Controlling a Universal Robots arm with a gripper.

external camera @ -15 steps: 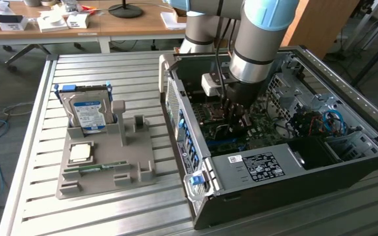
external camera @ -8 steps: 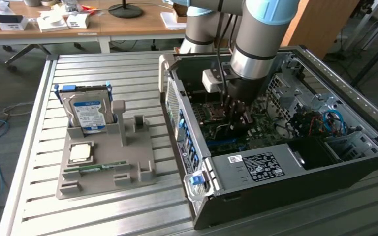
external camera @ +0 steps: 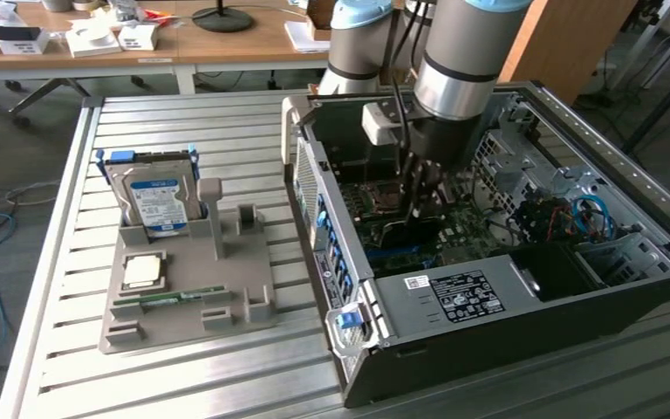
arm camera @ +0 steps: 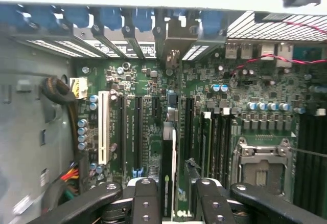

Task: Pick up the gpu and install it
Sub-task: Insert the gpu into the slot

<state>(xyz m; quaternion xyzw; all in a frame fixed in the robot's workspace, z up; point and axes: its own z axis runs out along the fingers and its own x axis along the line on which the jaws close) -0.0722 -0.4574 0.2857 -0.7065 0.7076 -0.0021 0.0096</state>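
Note:
The gpu (arm camera: 169,173) is seen edge-on as a thin dark card standing upright over the green motherboard (arm camera: 153,81), in line with one of the long expansion slots. Its far end points at the grey rear bracket openings (arm camera: 173,40). My gripper (arm camera: 177,183) straddles the card, open, with a black finger (arm camera: 145,201) on one side, another on the other side, and a visible gap to each. In the exterior view my gripper (external camera: 414,208) reaches straight down deep into the open computer case (external camera: 487,297). Whether the card sits fully in its slot cannot be told.
On the slatted table at the exterior view's left, a grey holder (external camera: 213,288) carries a silver hard drive (external camera: 154,196), a square processor (external camera: 143,271) and a green memory stick (external camera: 172,297). Inside the case are the processor socket (arm camera: 260,157), red wires (arm camera: 265,60) and blue cables (external camera: 591,214).

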